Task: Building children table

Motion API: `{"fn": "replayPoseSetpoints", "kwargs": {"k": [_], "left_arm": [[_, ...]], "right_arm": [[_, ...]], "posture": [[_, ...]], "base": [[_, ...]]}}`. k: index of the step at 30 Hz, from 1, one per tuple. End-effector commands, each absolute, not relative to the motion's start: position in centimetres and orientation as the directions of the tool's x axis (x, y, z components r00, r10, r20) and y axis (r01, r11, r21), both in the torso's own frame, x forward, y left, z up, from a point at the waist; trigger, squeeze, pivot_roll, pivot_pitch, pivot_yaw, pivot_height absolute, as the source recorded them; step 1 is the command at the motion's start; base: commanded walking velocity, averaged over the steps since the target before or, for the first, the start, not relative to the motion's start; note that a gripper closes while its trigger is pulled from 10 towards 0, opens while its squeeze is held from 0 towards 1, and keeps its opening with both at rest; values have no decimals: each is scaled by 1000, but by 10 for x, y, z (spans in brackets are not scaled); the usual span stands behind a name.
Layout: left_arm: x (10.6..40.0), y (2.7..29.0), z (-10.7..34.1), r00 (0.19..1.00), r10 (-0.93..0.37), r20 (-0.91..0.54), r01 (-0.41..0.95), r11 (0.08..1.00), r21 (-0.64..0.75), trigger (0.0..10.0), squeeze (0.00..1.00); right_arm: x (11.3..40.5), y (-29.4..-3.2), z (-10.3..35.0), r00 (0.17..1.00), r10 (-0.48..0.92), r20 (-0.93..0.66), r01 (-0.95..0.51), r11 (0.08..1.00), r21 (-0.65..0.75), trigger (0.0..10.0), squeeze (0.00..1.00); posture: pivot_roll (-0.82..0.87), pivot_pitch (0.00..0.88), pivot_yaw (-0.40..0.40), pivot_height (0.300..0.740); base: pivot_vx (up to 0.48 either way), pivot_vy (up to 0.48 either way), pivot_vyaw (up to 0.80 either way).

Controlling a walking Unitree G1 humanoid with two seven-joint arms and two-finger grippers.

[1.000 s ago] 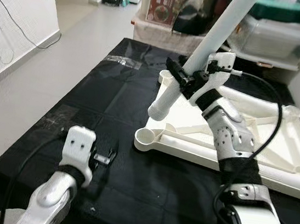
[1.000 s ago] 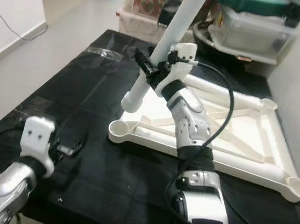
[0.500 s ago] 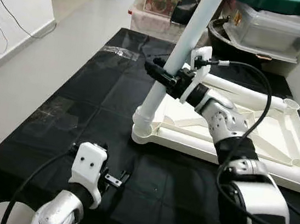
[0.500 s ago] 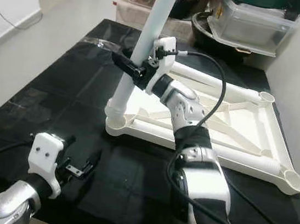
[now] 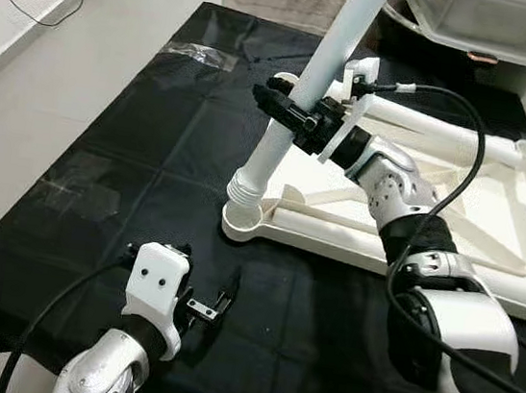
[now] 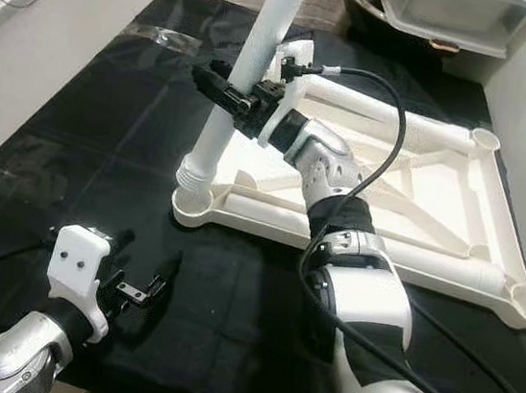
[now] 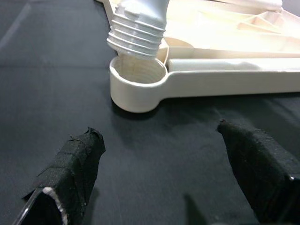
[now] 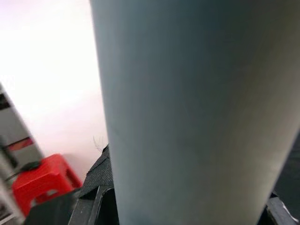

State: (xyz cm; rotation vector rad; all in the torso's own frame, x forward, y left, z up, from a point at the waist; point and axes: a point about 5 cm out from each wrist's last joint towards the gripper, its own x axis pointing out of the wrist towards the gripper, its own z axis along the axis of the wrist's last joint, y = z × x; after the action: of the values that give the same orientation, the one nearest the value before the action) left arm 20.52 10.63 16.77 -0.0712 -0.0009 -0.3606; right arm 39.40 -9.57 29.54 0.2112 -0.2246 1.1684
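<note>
The right gripper (image 5: 298,116) clamps the table leg (image 5: 305,96) tilted — its threaded end over the near-left socket (image 5: 241,219) for screwing; the left gripper (image 5: 198,306) gapes idle.

Table top (image 5: 495,203) lying upside down on black cloth (image 5: 154,143); table leg (image 5: 305,96) tilting over near-left corner socket (image 7: 137,75); left gripper (image 5: 200,306) hovering in front, apart.

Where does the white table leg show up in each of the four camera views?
Left eye view: the table leg slants up from left of centre, gripped by the right pincer.
Right eye view: the same slant, left of centre.
Left wrist view: its threaded end at top centre.
Right wrist view: close up.
Shared landmark: the corner socket of the tabletop, just under the thread.
</note>
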Motion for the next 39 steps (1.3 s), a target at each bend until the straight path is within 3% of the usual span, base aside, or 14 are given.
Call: {"fn": "replayPoseSetpoints", "kwargs": {"k": [1, 8, 17, 25, 33, 38, 39], "left_arm": [[202, 105, 166, 933, -360, -5, 358, 930, -82, 10000, 0], [202, 105, 165, 935, -354, -11, 352, 932, -82, 10000, 0], [201, 104, 165, 936, -353, -10, 351, 933, -80, 10000, 0], [202, 103, 164, 935, -354, -10, 352, 932, -82, 10000, 0], [203, 103, 163, 936, -352, -10, 350, 933, -81, 10000, 0], [203, 103, 163, 936, -351, -9, 349, 934, -80, 10000, 0], [203, 102, 162, 937, -349, -9, 348, 934, -80, 10000, 0]], "right_arm": [[393, -96, 278, 363, 906, 218, -932, 349, 98, 10000, 0], [391, -90, 272, 325, 926, 194, -946, 317, 74, 10000, 0], [393, -83, 277, 367, 920, 140, -921, 380, -87, 10000, 0], [376, -70, 292, 171, 982, 81, -952, 186, -242, 10000, 0], [367, -61, 281, 79, 997, 26, -966, 83, -246, 10000, 0], [370, -58, 276, 128, 991, 42, -967, 134, -217, 10000, 0], [375, -57, 270, 215, 975, 64, -961, 223, -161, 10000, 0]], "posture": [[101, 273, -107, 740], [105, 270, -108, 740], [101, 261, -109, 740], [95, 242, -111, 740], [92, 228, -112, 740], [92, 226, -113, 740], [94, 223, -114, 740]], "base": [[0, 0, 0], [0, 0, 0], [0, 0, 0], [0, 0, 0], [0, 0, 0], [0, 0, 0], [0, 0, 0]]}}
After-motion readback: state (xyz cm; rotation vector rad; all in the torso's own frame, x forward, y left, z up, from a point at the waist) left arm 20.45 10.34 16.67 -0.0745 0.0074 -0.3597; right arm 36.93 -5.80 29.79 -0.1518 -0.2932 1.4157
